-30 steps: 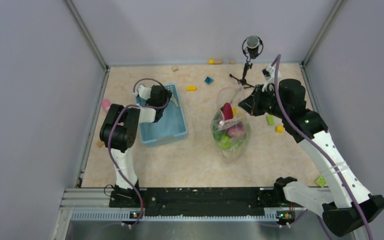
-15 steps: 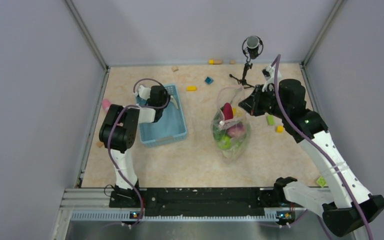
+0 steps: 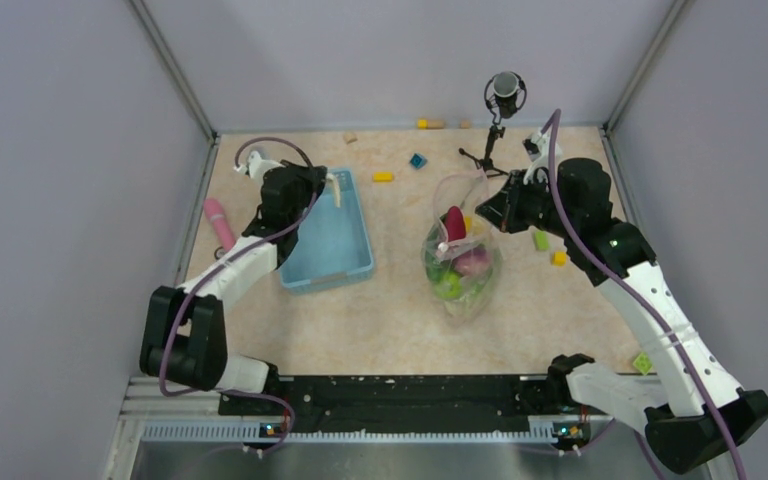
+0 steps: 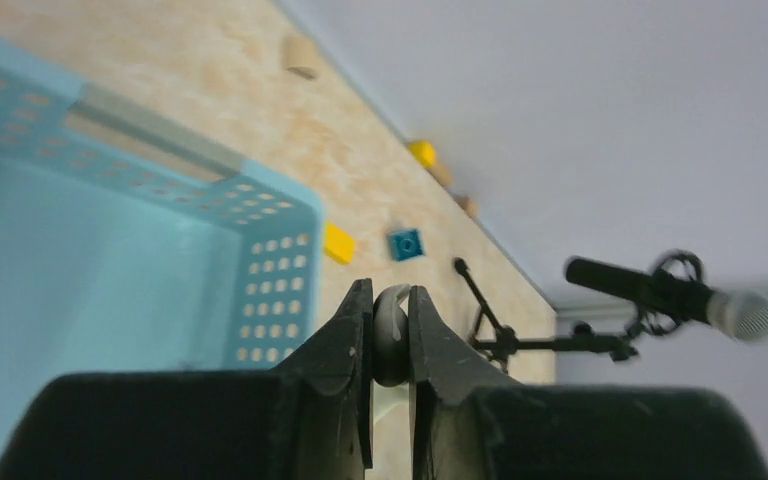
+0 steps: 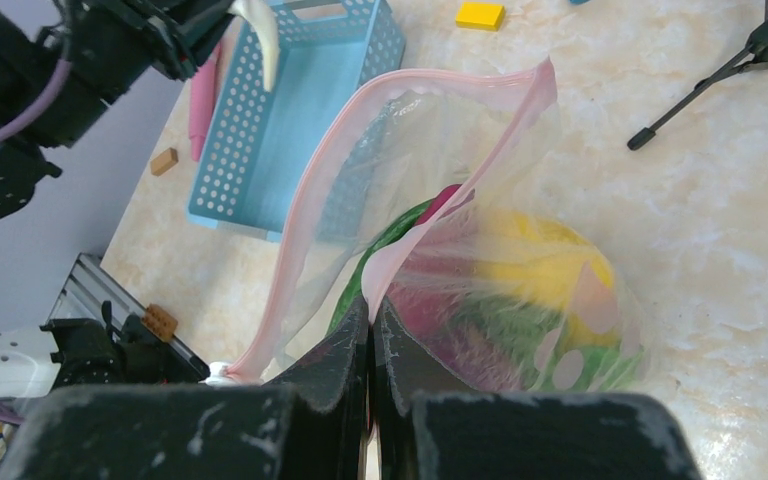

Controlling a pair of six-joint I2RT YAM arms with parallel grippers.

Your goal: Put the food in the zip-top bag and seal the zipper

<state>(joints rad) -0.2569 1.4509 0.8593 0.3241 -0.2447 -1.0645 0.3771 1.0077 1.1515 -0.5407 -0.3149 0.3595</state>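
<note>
While right gripper [image 5: 370,305] pinches zipper [image 5: 305,190], food [image 5: 540,270] inside bag [image 5: 430,130]

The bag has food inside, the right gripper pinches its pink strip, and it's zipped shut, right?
Not zipped shut. The right wrist view shows the zipper gaping open above the food; the right gripper does pinch it.

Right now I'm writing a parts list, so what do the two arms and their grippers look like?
Both the left arm and right arm have white links, black joints and a looping purple cable. The right arm shows a small green light. The left gripper and right gripper are black wedges; the right's is scuffed white.
</note>
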